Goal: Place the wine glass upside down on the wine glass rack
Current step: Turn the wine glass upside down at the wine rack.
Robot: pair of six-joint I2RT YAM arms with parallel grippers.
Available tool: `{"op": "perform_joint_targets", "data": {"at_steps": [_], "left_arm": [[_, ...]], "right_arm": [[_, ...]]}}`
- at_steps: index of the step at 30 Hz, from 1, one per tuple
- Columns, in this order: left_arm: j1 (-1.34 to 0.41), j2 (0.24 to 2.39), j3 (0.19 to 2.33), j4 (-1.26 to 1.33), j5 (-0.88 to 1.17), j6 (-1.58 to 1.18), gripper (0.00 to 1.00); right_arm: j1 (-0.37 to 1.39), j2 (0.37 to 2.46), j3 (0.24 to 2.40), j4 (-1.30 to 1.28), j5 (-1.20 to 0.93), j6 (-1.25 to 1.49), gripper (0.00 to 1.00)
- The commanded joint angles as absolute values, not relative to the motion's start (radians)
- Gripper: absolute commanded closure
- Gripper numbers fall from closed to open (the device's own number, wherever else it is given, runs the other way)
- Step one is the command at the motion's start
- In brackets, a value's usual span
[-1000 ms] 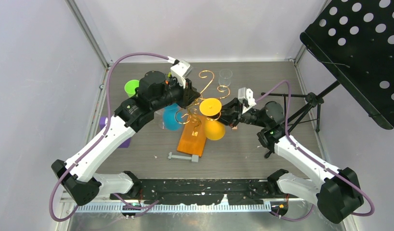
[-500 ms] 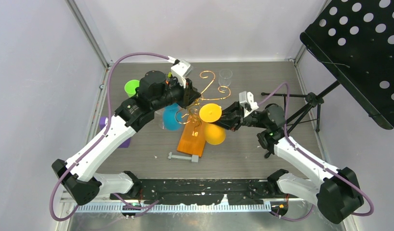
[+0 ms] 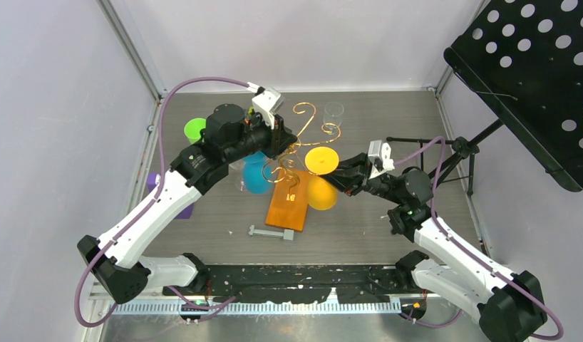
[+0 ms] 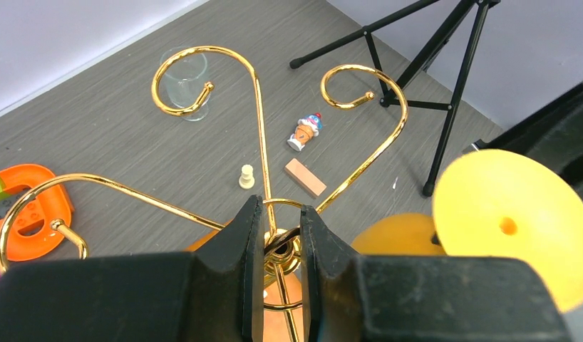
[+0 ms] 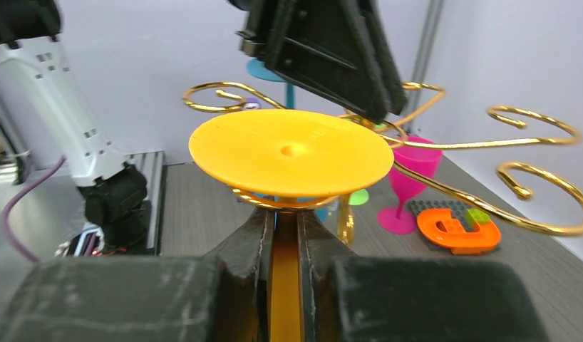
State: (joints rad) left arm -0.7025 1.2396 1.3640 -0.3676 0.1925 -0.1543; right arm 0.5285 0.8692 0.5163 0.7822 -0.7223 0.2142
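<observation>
The wine glass is yellow plastic, turned foot-up, with its flat foot (image 3: pixel 321 160) above the bowl (image 3: pixel 321 194). My right gripper (image 3: pixel 337 178) is shut on its stem, seen close in the right wrist view as my right gripper (image 5: pixel 286 217) just under the foot (image 5: pixel 292 153). A gold scroll curves right below that foot; I cannot tell whether they touch. The wine glass rack stands on its orange base (image 3: pixel 286 208). My left gripper (image 3: pixel 283 145) is shut on the rack's central stem (image 4: pixel 280 254), with the left gripper (image 4: pixel 281 214) jaws on either side of it.
A blue glass (image 3: pixel 255 176), a green glass (image 3: pixel 194 130) and a clear glass (image 3: pixel 333 112) stand around the rack. A grey bolt (image 3: pixel 271 232) lies in front and a purple block (image 3: pixel 155 187) to the left. A black tripod (image 3: pixel 445 158) and perforated stand (image 3: pixel 531 71) fill the right.
My right gripper has carried the yellow glass a little to the right and its arm has swung outward. The left gripper has stayed on the rack's stem.
</observation>
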Motion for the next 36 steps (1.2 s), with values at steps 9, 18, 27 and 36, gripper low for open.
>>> {"op": "perform_joint_targets", "data": {"at_steps": [9,18,27,36], "left_arm": [[-0.692,1.235,1.321,-0.378,0.171,-0.167,0.90],[-0.692,1.232,1.327,-0.377,0.172,-0.168,0.85],[-0.693,1.221,1.336,-0.379,0.169,-0.169,0.73],[-0.692,1.207,1.348,-0.374,0.167,-0.170,0.55]], "right_arm": [[0.528,0.930,0.630,0.520,-0.548,0.106,0.88],[0.529,0.863,0.603,0.486,-0.517,0.050,0.52],[0.529,0.712,0.575,0.421,-0.465,0.007,0.27],[0.530,0.579,0.534,0.312,-0.418,0.006,0.13]]}}
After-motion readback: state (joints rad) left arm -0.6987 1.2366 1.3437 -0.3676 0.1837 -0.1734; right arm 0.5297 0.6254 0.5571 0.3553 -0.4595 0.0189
